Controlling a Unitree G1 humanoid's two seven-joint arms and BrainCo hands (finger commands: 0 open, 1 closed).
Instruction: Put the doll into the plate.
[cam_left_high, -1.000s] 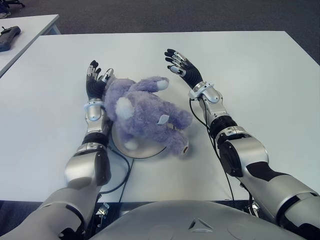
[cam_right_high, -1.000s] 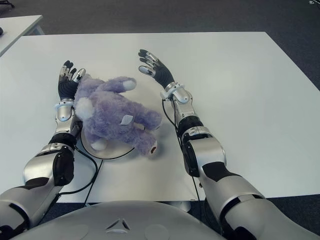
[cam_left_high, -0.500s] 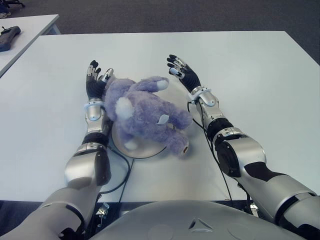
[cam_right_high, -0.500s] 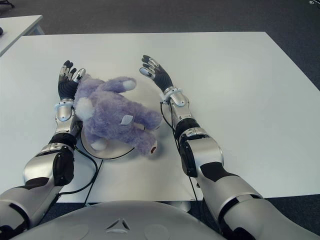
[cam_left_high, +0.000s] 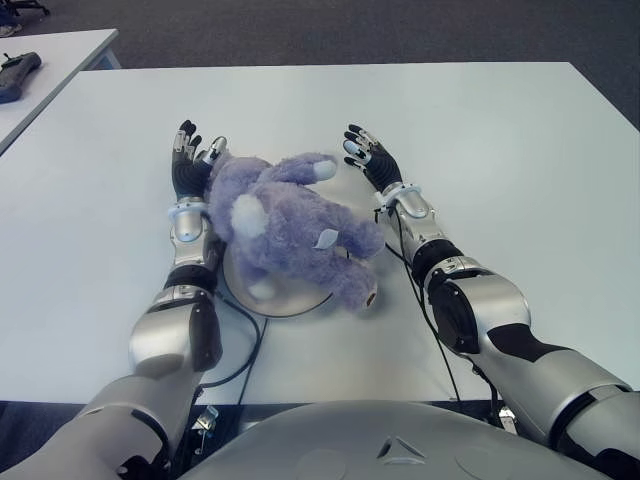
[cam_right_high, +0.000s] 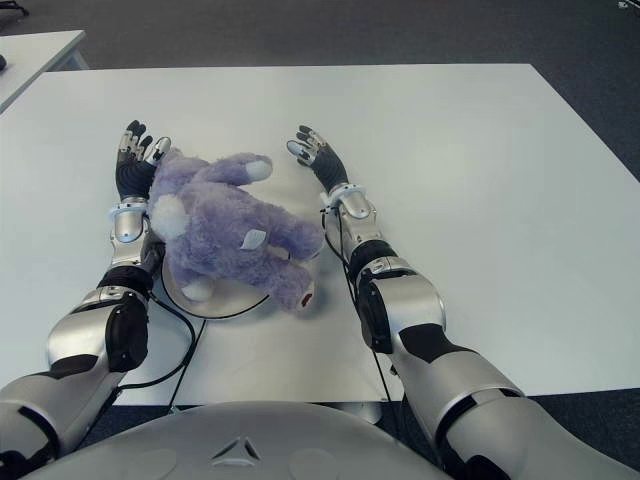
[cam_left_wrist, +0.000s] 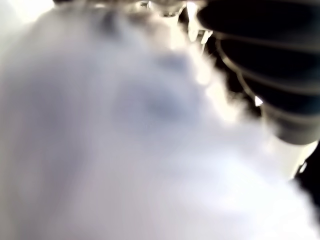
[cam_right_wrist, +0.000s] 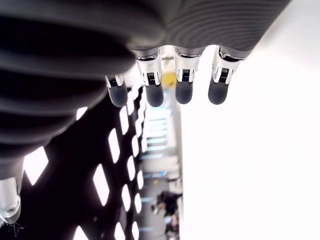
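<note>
Purple plush doll (cam_left_high: 290, 225) lies across the white plate (cam_left_high: 290, 298), its feet spilling over the right rim onto the white table (cam_left_high: 500, 130). The left hand (cam_left_high: 190, 165), fingers spread and gripping nothing, flanks its head on the left; the right hand (cam_left_high: 370, 158), equally open and empty, stands just right.

Blurred pale purple plush of the doll (cam_left_wrist: 125, 150) fills most of the frame, very close to the lens. Beside the doll, dark ribbed fingers (cam_left_wrist: 260, 75) of the left hand (cam_left_wrist: 270, 95).
</note>
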